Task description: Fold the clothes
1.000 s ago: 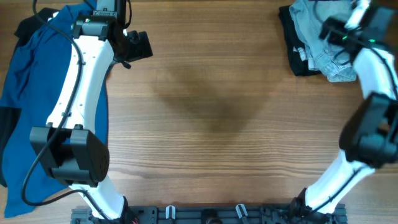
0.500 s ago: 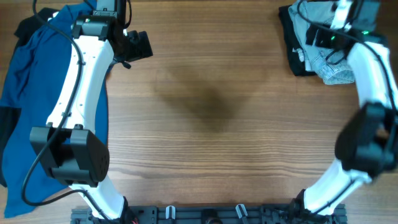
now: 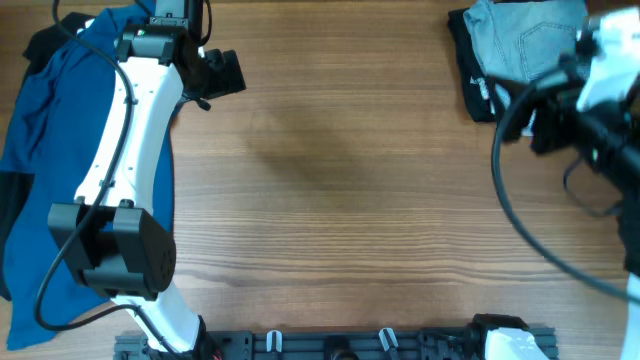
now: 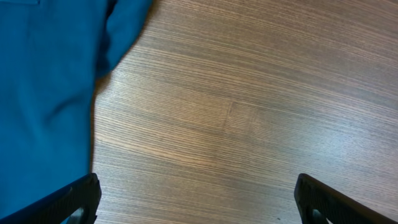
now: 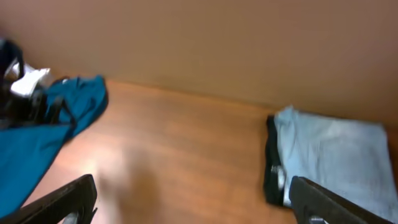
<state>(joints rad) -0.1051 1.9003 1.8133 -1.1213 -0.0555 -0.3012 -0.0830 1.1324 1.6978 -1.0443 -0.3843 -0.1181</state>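
So, the denim shorts [image 3: 525, 40] are stacked, seemingly already folded, on a black garment [image 3: 462, 60] at the far right corner of the table [image 3: 350, 200], while the blue shirt [image 3: 45, 150] is left rumpled along the left side. Both grippers are spread wide and nothing is held: the left gripper [image 4: 197, 186] is parked over bare wood just beside the shirt's edge, and the right gripper [image 5: 193, 186] is held high above the table. The shirt is probably what gets tackled next. It's best pinched through a single layer near the collar or hem, dragged to the open middle, and flattened out before any fold is made, otherwise wrinkles get locked in.
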